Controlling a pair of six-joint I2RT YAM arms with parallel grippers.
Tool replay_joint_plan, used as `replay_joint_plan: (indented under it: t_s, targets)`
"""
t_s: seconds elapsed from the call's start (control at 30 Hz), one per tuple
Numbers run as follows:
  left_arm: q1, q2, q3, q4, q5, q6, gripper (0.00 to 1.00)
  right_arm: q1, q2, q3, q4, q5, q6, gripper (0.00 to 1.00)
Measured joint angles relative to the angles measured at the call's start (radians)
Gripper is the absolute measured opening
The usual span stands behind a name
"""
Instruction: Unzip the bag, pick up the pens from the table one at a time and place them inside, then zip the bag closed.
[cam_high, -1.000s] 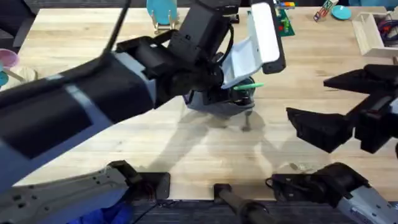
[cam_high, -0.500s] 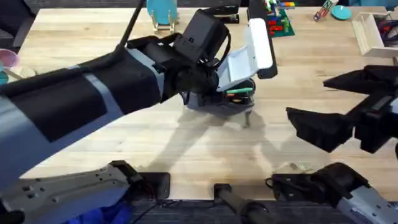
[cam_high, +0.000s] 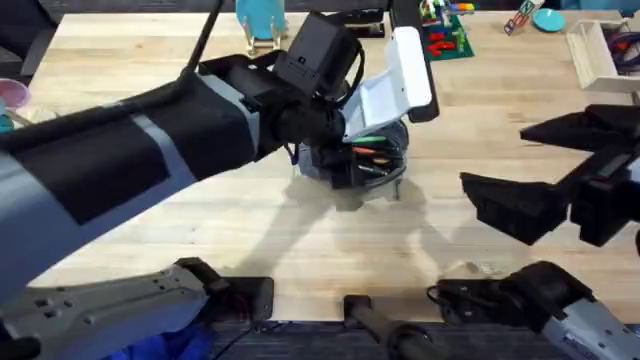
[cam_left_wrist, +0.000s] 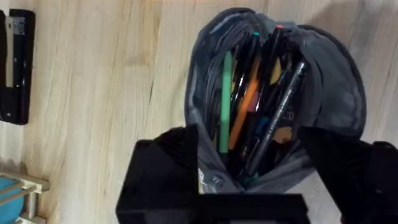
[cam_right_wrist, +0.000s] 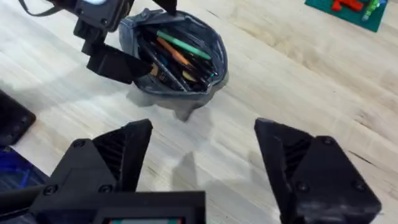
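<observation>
The blue-grey bag (cam_high: 365, 165) stands unzipped on the table (cam_high: 200, 230), its mouth wide and upward. Inside the bag (cam_left_wrist: 336, 87) lie a light green pen (cam_left_wrist: 225, 93), a black pen (cam_left_wrist: 281, 115) and other coloured pens. My left gripper (cam_left_wrist: 255, 177) is open, one finger on each side of the bag's near end, holding nothing. The right wrist view shows the bag (cam_right_wrist: 211, 59) with the green pen (cam_right_wrist: 183, 42) across the top and the left gripper (cam_right_wrist: 140, 34) at its rim. My right gripper (cam_right_wrist: 202, 162) hovers open and apart from the bag, over the table's right side (cam_high: 545, 205).
A black stapler (cam_left_wrist: 15, 65) lies on the wood past the bag. At the far edge stand a teal object (cam_high: 260, 20), a green board with bricks (cam_high: 445, 25) and a wooden tray (cam_high: 600, 50). Bare wood lies between the bag and the right gripper.
The left gripper has shifted slightly left and down over the bag. The green pen, near its fingers before, now lies inside the bag's open mouth. The right arm has not moved.
</observation>
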Motion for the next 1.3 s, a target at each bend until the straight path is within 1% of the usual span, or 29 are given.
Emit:
replay_joint_plan:
  t_s: [0.27, 0.47, 0.63, 0.8, 0.93, 1.03, 1.13, 1.23, 1.3]
  targets:
    - [0.002, 0.000, 0.000, 0.001, 0.000, 0.000, 0.995, 0.000, 0.000, 0.000, 0.000, 0.000, 0.000, 0.998]
    - [0.002, 0.000, 0.000, 0.023, -0.003, 0.000, 0.995, 0.000, 0.000, 0.000, 0.000, 0.000, 0.000, 0.998]
    - [0.002, -0.007, 0.016, 0.019, -0.008, 0.000, 0.993, 0.000, 0.000, 0.000, 0.000, 0.000, 0.000, 0.998]
    - [0.003, -0.083, 0.021, 0.014, -0.008, -0.001, 0.993, 0.000, 0.000, 0.000, 0.000, 0.000, 0.000, 0.998]
    - [0.008, -0.152, 0.030, -0.010, -0.007, -0.018, 0.992, 0.000, 0.000, 0.000, 0.000, 0.000, 0.000, 0.998]
    - [0.027, -0.190, 0.031, -0.034, -0.007, -0.051, 0.993, 0.000, 0.000, 0.000, 0.000, 0.000, 0.000, 0.998]
    - [0.066, -0.216, 0.031, -0.070, 0.001, -0.081, 0.992, 0.000, 0.000, 0.000, 0.000, 0.000, 0.000, 0.998]
    - [0.112, -0.237, 0.031, -0.102, 0.035, -0.095, 0.993, 0.000, 0.000, 0.000, 0.000, 0.000, 0.000, 0.998]
    - [0.149, -0.249, 0.031, -0.119, 0.072, -0.095, 0.993, 0.000, 0.000, 0.000, 0.000, 0.000, 0.000, 0.998]
